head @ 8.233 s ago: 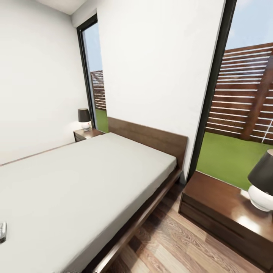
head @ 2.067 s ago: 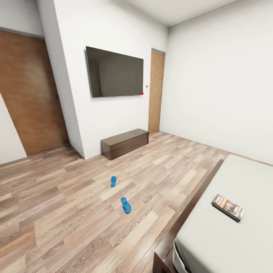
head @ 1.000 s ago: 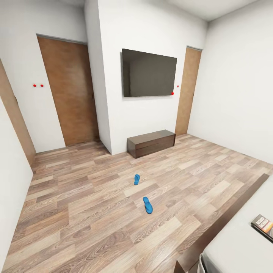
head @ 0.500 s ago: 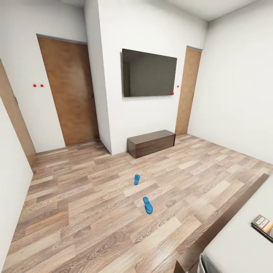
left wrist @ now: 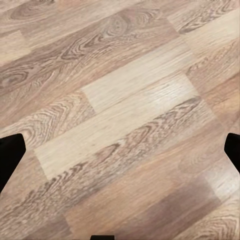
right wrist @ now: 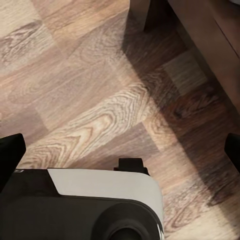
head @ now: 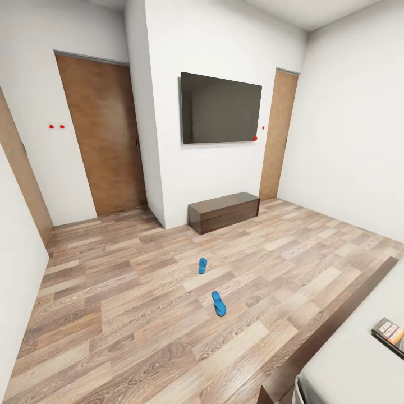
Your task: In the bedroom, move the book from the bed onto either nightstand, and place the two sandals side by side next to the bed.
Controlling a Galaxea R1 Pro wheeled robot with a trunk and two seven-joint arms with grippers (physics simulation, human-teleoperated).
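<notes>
Two bright blue sandals lie apart on the wood floor in the head view, the far sandal (head: 202,265) and the near sandal (head: 218,303). The book (head: 391,334) lies on the grey mattress of the bed (head: 352,363) at the right edge, partly cut off. The nightstand is out of view. My left gripper (left wrist: 120,150) is open, its dark fingertips (left wrist: 10,157) wide apart over bare floor. Over the floor beside a dark wooden frame (right wrist: 210,35), my right gripper (right wrist: 120,147) is open, holding nothing.
A long low dark-wood bench (head: 224,211) stands against the wall under a wall-mounted TV (head: 220,109). Brown doors (head: 104,140) are at the left and far right. My own white and black base (right wrist: 100,205) shows in the right wrist view.
The head camera swung from the headboard side round to the TV wall, bringing the sandals and the book into view. Over the last second nothing has visibly changed.
</notes>
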